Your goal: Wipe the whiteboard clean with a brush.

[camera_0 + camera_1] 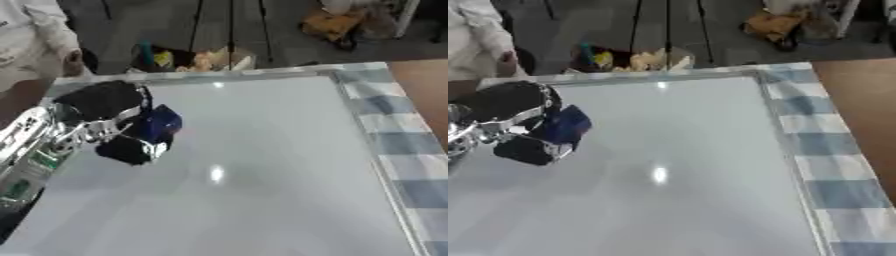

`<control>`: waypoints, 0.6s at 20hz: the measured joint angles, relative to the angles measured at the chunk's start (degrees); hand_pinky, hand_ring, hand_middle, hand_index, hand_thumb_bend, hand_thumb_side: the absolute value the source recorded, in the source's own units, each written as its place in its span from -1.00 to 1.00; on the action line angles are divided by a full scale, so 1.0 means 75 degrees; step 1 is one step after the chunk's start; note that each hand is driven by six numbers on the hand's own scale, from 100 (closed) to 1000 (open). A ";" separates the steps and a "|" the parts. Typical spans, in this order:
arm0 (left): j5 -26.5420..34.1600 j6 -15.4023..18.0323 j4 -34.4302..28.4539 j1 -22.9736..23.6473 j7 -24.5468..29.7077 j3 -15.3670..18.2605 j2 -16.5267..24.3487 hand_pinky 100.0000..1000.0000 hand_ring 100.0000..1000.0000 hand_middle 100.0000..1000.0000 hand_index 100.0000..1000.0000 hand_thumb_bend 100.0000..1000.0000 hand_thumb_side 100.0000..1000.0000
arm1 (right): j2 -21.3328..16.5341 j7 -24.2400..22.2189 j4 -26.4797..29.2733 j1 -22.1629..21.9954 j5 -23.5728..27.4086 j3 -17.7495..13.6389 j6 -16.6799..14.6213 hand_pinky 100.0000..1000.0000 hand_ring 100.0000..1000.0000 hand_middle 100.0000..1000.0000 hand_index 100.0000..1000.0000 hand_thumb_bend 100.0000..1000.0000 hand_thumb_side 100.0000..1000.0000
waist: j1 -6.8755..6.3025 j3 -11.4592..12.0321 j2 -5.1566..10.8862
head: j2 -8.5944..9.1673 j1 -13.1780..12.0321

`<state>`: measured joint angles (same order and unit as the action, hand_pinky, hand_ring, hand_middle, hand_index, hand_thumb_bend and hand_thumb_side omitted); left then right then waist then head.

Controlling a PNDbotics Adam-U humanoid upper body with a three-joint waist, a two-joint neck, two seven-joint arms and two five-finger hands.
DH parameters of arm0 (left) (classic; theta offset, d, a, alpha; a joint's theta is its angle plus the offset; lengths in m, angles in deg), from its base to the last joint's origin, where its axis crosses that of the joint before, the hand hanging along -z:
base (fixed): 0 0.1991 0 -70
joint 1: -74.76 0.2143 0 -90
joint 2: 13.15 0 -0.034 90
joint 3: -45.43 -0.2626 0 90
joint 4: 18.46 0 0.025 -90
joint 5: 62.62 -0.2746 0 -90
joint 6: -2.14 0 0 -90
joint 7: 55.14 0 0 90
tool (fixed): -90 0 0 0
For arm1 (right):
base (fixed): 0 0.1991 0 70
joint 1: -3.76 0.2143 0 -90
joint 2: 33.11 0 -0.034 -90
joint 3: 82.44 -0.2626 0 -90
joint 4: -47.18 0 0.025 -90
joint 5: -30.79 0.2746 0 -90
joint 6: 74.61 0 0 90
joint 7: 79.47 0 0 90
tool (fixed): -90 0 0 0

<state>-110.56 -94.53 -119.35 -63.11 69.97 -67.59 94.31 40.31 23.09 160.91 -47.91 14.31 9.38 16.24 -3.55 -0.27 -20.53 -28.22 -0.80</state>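
A white whiteboard point(262, 165) with a silver frame fills most of both views; its surface shows no marks, only light glare. My left hand point(109, 107) comes in from the left over the board's upper left part, fingers curled round a blue brush point(157, 125). The brush is in the air above the board. My right hand shows in neither view.
A blue-and-white checked cloth point(394, 135) covers the table along the board's right side. Beyond the far edge lies a cluttered container of coloured items point(188, 57) on the floor. A person in white stands at the far left point(35, 40).
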 measured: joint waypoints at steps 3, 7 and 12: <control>0.0083 0.0080 -0.0410 0.0060 0.0102 -0.0152 0.0085 -0.60 -0.50 -0.86 -0.77 -1.00 0.06 | 0.0000 -0.0005 0.0000 0.0001 0.0000 0.0000 -0.0007 0.61 0.65 0.46 0.64 -1.00 0.97 | -0.0001 -0.0010 0.0000 | -0.0065 0.0039; 0.0131 0.0159 -0.0870 0.0122 0.0196 -0.0313 0.0127 -0.60 -0.50 -0.86 -0.77 -1.00 0.06 | 0.0000 -0.0009 0.0000 0.0003 0.0000 0.0000 -0.0023 0.61 0.65 0.46 0.64 -1.00 0.97 | -0.0001 -0.0016 0.0000 | -0.0125 0.0055; 0.0140 0.0251 -0.1263 0.0145 0.0265 -0.0503 0.0190 -0.59 -0.50 -0.86 -0.77 -1.00 0.06 | 0.0000 0.0003 0.0000 0.0003 0.0000 0.0000 -0.0036 0.61 0.65 0.46 0.64 -1.00 0.97 | -0.0003 -0.0022 0.0000 | -0.0127 0.0055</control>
<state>-109.50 -92.65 -128.82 -62.03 71.96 -71.36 95.74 40.31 23.12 160.91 -47.89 14.31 9.38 15.97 -3.57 -0.44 -20.53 -29.18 -0.39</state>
